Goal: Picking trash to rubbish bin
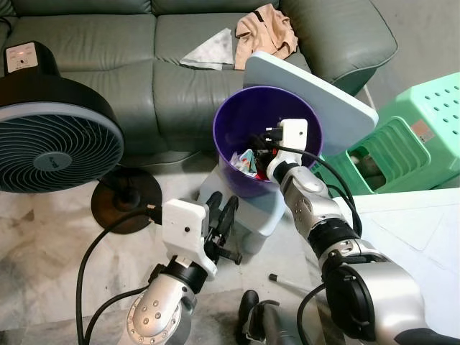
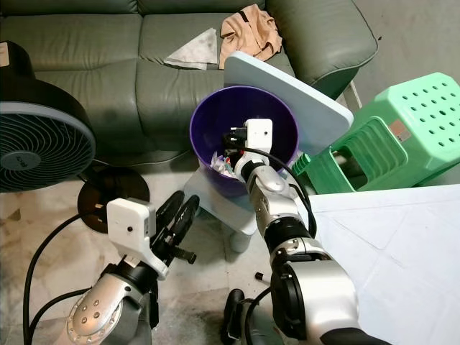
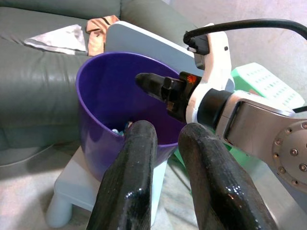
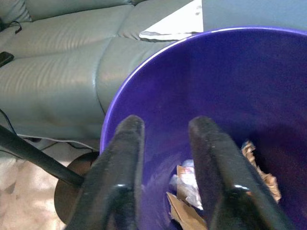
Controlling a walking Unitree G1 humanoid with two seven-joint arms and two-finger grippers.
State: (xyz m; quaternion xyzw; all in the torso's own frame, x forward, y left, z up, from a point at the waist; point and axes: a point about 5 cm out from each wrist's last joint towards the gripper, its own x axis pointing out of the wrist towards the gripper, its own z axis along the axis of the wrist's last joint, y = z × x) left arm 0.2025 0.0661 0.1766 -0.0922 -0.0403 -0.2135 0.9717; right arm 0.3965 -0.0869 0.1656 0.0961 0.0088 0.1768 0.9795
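A purple rubbish bin (image 1: 241, 115) stands on a small pale-blue step stool (image 1: 253, 215) in front of the sofa. Crumpled paper and wrapper trash (image 4: 189, 191) lies at its bottom. My right gripper (image 4: 168, 124) is stretched out over the bin, fingers inside the rim, open with nothing between them; from the head it sits near the bin's middle (image 1: 262, 138). My left gripper (image 3: 166, 129) hangs low in front of the stool (image 1: 221, 219), aimed at the bin's near wall (image 3: 100, 110), its fingers a little apart and empty.
A black standing fan (image 1: 50, 136) with its round base and cable is on the left. A pale-blue board (image 1: 323, 97) leans behind the bin, beside a green plastic stool (image 1: 410, 136). Cloths (image 1: 264, 32) lie on the grey sofa (image 1: 108, 65). A white sheet (image 1: 417, 237) is at right, a table leg with its foot on the floor.
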